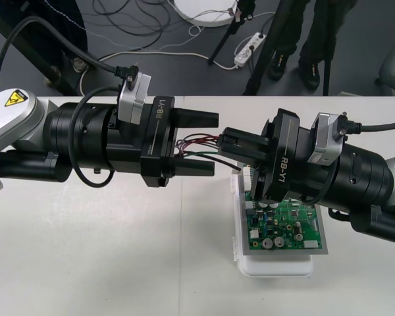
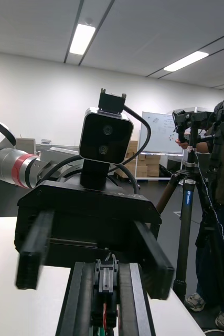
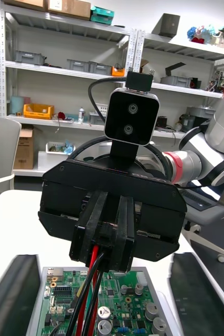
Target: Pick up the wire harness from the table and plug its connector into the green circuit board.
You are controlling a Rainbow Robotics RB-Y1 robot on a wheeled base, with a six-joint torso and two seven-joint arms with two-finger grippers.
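Harness (image 1: 197,139) is in mid-air above the table (image 1: 118,263), pinched at one end by the right gripper (image 1: 225,142). Its thin red, black and green wires run from there into the gap between the fingers of the left gripper (image 1: 215,143). Right arm comes in from the right, roughly level, with its wrist over the far end of the green circuit board (image 1: 286,227). Its black fingers (image 2: 80,302) are pressed together with the small black plug (image 2: 105,281) between them. Left arm reaches in level from the left, facing the right gripper head-on. Its fingers (image 3: 12,294) are spread wide and not closed on anything. "RB-Y1" is printed in white on both gripper bodies, and there is a yellow warning sticker (image 1: 13,99) on the left arm's silver link. Board is rectangular, studded with round silver parts, and sits on a white base (image 1: 276,266). Each gripper carries a boxy light-and-black camera (image 3: 131,115) on top.
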